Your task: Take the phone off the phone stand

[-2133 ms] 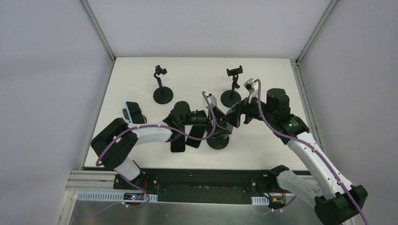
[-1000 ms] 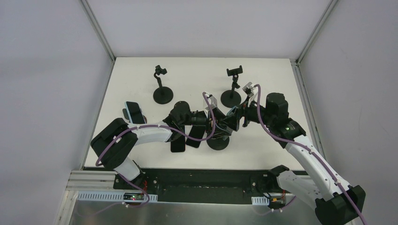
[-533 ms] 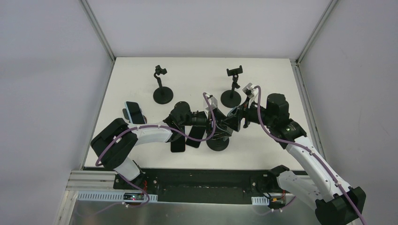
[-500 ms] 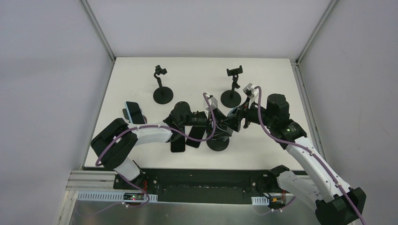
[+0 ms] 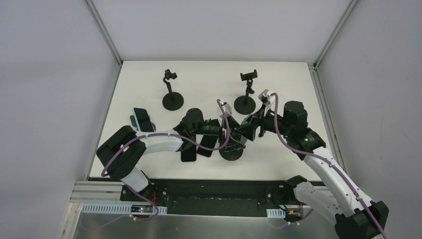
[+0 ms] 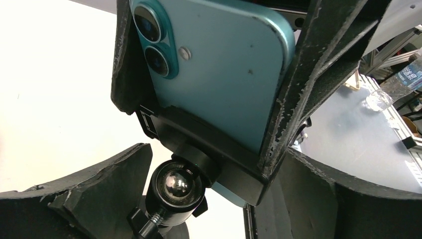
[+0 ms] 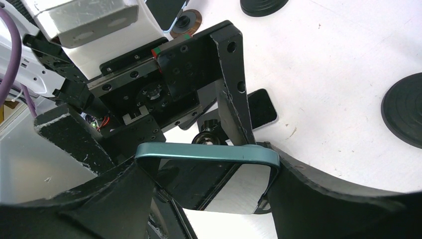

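Note:
A teal phone sits in the clamp of a black phone stand near the table's middle front. In the left wrist view the phone's back with two lenses rests in the clamp above the stand's ball joint. My right gripper is shut on the phone's long edges; its fingers flank it. The right wrist view shows the phone's top edge between my right gripper's pads. My left gripper is open around the ball joint, with white table showing beside its right finger.
Two empty black stands stand at the back, one left and one right. Dark phones lie flat under my left arm, and a blue-edged phone lies at the left. A stand base is at the right.
My right arm has shifted slightly towards the near edge, its gripper still on the phone at the stand. The left arm has stayed where it was.

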`<action>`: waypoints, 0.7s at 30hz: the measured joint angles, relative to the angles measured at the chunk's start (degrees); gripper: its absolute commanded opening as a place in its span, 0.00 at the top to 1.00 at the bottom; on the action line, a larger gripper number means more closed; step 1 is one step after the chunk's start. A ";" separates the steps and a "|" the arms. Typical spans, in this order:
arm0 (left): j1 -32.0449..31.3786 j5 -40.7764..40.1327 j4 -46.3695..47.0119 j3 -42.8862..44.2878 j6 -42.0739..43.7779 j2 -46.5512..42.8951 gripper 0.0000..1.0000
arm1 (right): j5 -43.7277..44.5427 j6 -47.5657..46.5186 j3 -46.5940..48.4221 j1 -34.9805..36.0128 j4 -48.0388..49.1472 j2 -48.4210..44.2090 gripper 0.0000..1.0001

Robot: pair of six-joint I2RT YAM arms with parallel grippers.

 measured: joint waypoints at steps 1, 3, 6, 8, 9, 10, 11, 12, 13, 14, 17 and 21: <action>0.00 0.00 -0.13 0.00 -0.09 0.00 0.01 | 0.04 0.02 0.00 0.04 0.00 0.00 1.00; 0.00 -0.02 -0.22 0.00 -0.13 0.00 0.01 | 0.24 0.07 0.00 0.09 0.02 0.00 1.00; 0.00 -0.02 -0.24 0.02 -0.55 0.00 0.01 | 0.55 0.28 0.00 0.20 0.09 0.04 1.00; -0.02 -0.07 -0.31 0.17 -0.98 0.00 0.01 | 0.68 0.44 0.00 0.24 0.22 0.13 1.00; 0.00 -0.09 -0.33 0.33 -1.18 0.00 0.01 | 0.74 0.50 0.00 0.24 0.31 0.20 1.00; 0.00 -0.15 -0.33 0.52 -1.27 0.00 0.01 | 0.83 0.59 0.00 0.26 0.35 0.22 1.00; -0.02 -0.35 -0.35 0.72 -1.40 0.00 0.01 | 0.85 0.63 0.00 0.26 0.35 0.22 1.00; -0.02 -0.52 -0.33 0.90 -1.46 0.00 0.01 | 0.85 0.66 0.00 0.26 0.35 0.22 1.00; -0.02 -0.87 -0.31 1.14 -1.55 0.00 0.02 | 0.90 0.66 0.00 0.31 0.37 0.22 1.00; -0.02 -0.98 -0.28 1.29 -1.57 0.00 0.03 | 0.92 0.66 0.00 0.35 0.37 0.22 1.00; -0.02 -1.14 -0.28 1.66 -1.70 0.00 0.14 | 1.03 0.68 0.00 0.37 0.37 0.22 1.00; 0.02 -1.27 -0.31 1.73 -2.27 0.04 0.30 | 1.03 0.66 0.00 0.42 0.33 0.22 0.93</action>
